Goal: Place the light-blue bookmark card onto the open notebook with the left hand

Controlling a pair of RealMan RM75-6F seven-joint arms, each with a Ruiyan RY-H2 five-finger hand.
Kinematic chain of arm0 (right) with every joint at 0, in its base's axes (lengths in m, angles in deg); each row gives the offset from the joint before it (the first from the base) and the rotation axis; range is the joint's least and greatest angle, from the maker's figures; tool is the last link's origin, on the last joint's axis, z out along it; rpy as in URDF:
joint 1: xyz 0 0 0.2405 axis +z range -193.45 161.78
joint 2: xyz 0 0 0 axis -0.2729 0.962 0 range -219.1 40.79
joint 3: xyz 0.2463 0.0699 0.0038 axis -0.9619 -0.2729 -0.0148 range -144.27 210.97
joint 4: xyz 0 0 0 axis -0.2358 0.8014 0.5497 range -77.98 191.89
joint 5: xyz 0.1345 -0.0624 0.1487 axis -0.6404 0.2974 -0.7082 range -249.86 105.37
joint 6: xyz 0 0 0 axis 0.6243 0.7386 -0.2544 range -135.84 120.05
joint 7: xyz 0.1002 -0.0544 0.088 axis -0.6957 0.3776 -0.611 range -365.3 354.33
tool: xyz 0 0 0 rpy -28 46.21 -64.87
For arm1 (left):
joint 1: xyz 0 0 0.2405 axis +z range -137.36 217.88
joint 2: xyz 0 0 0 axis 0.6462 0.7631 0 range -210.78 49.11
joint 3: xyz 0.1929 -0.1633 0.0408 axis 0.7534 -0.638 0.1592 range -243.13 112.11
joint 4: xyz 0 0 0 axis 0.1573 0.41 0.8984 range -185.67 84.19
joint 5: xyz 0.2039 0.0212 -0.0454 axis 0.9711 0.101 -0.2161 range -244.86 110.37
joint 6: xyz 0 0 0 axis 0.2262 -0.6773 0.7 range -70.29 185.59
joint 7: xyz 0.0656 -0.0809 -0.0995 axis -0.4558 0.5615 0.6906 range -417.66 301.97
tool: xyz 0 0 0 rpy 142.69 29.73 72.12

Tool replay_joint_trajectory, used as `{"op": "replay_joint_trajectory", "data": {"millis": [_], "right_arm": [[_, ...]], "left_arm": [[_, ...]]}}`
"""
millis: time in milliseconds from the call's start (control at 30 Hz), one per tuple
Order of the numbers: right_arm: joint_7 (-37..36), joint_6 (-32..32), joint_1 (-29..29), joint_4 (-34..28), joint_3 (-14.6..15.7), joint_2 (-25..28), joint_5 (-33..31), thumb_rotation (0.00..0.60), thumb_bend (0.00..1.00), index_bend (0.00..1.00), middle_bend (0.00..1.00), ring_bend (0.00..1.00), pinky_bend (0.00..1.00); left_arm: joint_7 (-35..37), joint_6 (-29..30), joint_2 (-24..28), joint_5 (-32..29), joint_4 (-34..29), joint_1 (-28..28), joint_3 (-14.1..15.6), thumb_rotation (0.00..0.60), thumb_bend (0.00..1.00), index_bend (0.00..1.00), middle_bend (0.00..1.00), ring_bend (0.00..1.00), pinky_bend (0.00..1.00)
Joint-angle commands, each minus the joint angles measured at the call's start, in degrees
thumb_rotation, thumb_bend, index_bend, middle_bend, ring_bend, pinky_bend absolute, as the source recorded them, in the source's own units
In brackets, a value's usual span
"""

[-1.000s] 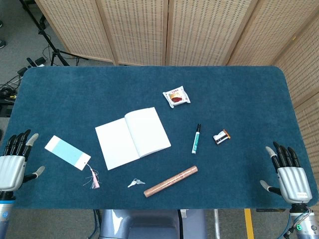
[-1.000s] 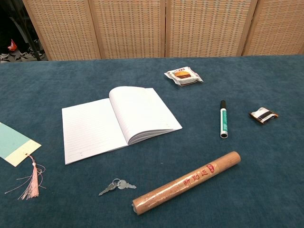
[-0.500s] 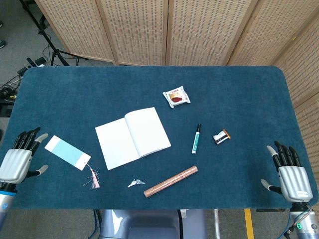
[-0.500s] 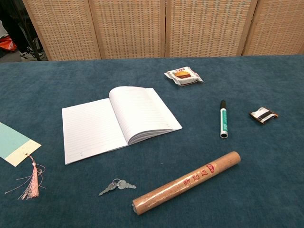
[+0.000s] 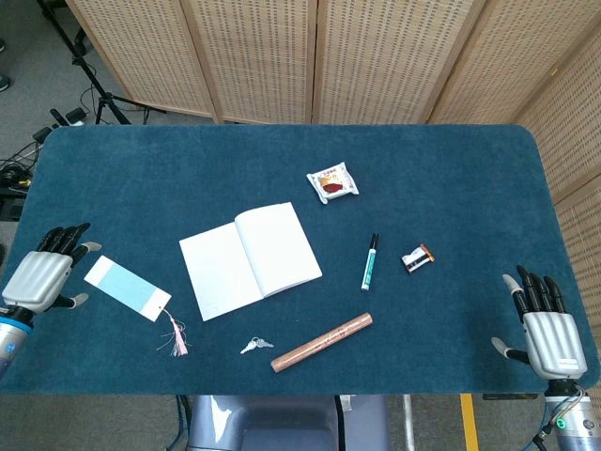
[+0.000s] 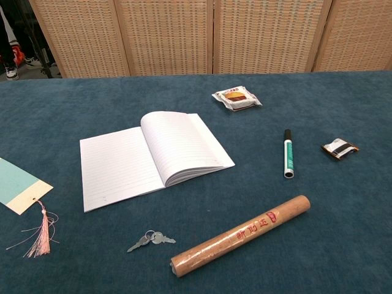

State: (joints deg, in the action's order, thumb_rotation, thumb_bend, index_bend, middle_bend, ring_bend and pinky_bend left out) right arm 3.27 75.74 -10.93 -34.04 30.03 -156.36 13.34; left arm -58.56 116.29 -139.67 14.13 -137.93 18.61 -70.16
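Left hand (image 5: 42,274) is hovering empty, fingers spread, just left of the bookmark card (image 5: 127,287); right hand (image 5: 545,326) is hovering, fingers loose, holding nothing.

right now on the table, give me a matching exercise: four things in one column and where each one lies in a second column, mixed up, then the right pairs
Things
1. bookmark card
2. keys
3. marker pen
4. snack packet

Places
A. between the open notebook and the small wrapped snack
B. beyond the notebook, toward the screens
C. beside the left hand, pink tassel trailing toward the near edge
D. near the table's front edge, just left of the brown tube

Pairs: 1-C, 2-D, 3-A, 4-B
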Motion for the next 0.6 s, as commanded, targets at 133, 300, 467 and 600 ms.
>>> {"op": "replay_joint_trajectory", "data": {"millis": [133,300,467,600], "right_arm": [[0.8,-0.7,0.29,0.44,-0.43,-0.51,-1.19,0.6,0.16,0.07,0.0,0.0,0.0],[1.84,-1.31,0.58,0.83,-0.82,-1.06,-2.28,0.6,0.16,0.07,0.0,0.0,0.0],[2.97,-2.13,0.86,1.33,-1.06,-1.69,-3.51,0.6,0.16,0.07,0.0,0.0,0.0],[3.66,-2.56,1.02,1.64,-1.26,-2.06,-4.33,0.6,0.16,0.07,0.0,0.0,0.0]], "left_arm": [[-3.86,-5.83,-1.37,-0.63,4.22,-3.64,0.99,0.6,0.16,0.27,0.0,0.0,0.0],[-5.76,-8.78,-3.64,-0.61,7.51,-5.64,1.74,0.6,0.17,0.27,0.0,0.0,0.0],[-5.17,-10.17,-6.11,0.86,10.43,-7.07,2.65,0.6,0.17,0.27,0.0,0.0,0.0],[-4.63,-11.11,-7.57,2.15,12.45,-8.15,3.38,0.6,0.18,0.27,0.0,0.0,0.0]]}}
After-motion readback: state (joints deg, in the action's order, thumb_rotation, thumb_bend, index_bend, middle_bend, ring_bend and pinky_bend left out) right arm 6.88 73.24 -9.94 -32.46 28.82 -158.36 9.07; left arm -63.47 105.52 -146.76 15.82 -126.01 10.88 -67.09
